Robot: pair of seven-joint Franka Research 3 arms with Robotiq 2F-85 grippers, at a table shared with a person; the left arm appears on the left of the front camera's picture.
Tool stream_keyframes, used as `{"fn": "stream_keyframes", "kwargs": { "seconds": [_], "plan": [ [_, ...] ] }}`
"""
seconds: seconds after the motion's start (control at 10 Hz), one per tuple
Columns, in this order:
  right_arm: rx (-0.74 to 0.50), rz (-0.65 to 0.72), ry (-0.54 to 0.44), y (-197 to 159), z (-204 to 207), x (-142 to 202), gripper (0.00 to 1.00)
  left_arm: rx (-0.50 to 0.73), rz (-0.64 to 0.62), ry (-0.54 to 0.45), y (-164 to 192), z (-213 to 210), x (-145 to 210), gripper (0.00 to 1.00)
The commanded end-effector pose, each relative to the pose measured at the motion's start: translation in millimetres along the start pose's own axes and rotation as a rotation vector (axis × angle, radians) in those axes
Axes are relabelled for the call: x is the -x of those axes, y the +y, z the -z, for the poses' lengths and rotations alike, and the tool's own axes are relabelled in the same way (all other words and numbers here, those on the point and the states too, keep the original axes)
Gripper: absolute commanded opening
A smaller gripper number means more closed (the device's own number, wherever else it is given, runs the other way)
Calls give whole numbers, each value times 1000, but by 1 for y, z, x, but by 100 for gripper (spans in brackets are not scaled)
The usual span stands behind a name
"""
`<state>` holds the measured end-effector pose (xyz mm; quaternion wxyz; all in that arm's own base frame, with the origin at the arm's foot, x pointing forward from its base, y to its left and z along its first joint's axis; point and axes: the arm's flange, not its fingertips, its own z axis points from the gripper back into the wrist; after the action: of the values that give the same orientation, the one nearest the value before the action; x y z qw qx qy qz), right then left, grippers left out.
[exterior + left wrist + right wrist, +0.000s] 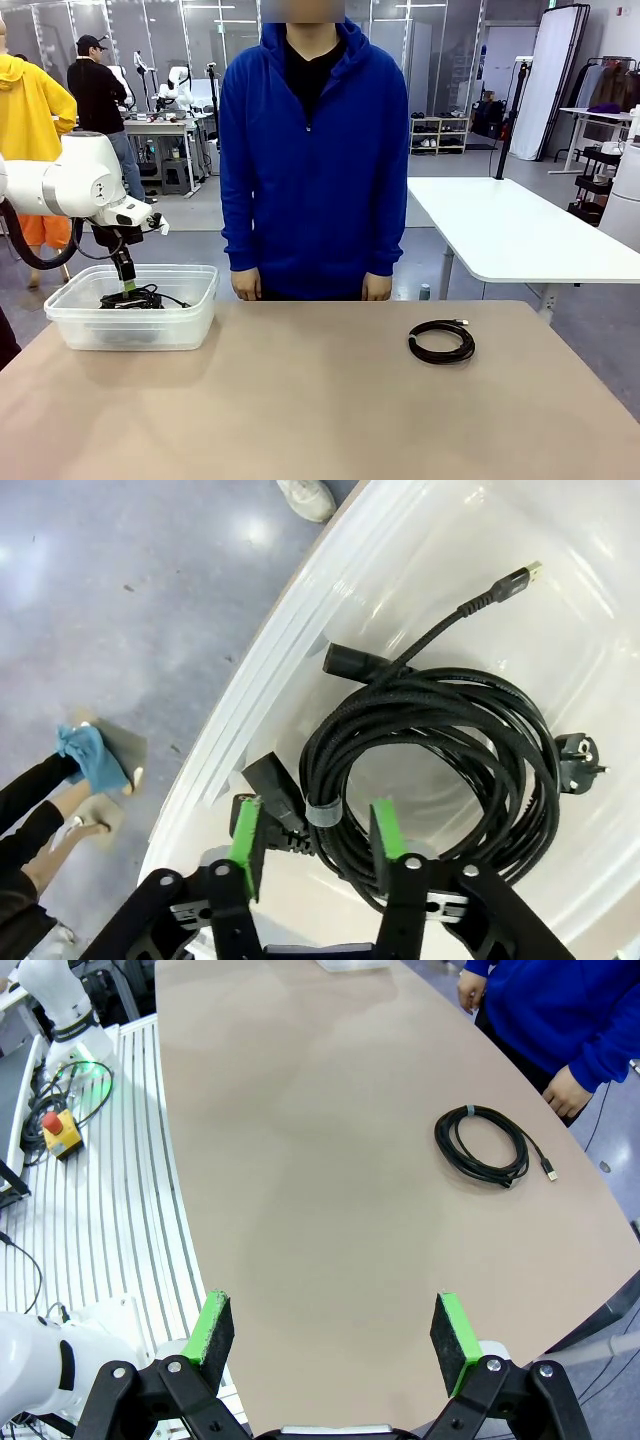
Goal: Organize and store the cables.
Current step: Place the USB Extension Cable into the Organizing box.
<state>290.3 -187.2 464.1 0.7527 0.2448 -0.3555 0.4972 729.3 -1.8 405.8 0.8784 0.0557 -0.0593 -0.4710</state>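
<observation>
The left claw [127, 287] hangs down inside a clear plastic bin [190, 320] that sits at the counter's [300, 400] left end, near its far edge. In the left wrist view the left claw [318, 838] has its green pads [247, 832] parted, one on each side of the rim of a coiled black braided cable [440, 720] lying on the bin floor [560, 610]. The pads sit just outside the strands; whether they touch the cord cannot be told, and nothing is lifted. A grey strap [322, 812] binds the coil right between the pads. A USB plug [520, 580] trails from the coil toward the bin wall, a black barrel connector [355, 661] lies against the coil's upper side, a blocky black plug [272, 780] rests beside the left pad, and a round mains plug [578, 752] lies past the coil's far side.

A second coiled black cable [441, 341] lies flat on the bare counter, right of centre and toward the far edge, well apart from the bin. In the right wrist view this coil [482, 1146] has a grey tie on its rim and a USB plug [549, 1173] pointing toward the counter's edge, close to the hand [566, 1090] of the person in a blue hoodie [315, 150] standing at the far side. The right claw [335, 1340] hovers above the counter's near part with its jaws wide apart and empty, well away from that coil.

No brand or readable writing can be made out on the cables or the bin.
</observation>
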Motion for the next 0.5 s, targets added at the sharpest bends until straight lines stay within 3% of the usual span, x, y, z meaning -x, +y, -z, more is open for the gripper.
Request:
{"fn": "stream_keyframes", "kwargs": {
  "seconds": [0.0,0.1,0.2,0.4],
  "plan": [
    [2,-20,-19,0,0,0,100,-17,-33,-16,-2,-5,3,100],
    [2,-20,-19,0,0,0,100,-16,-35,-23,-2,-7,4,100],
    [2,-20,-19,0,0,0,100,-16,-34,-25,-3,-8,4,87],
    [2,-20,-19,0,0,0,100,-13,-24,-42,-3,-11,7,100]
  ]
}}
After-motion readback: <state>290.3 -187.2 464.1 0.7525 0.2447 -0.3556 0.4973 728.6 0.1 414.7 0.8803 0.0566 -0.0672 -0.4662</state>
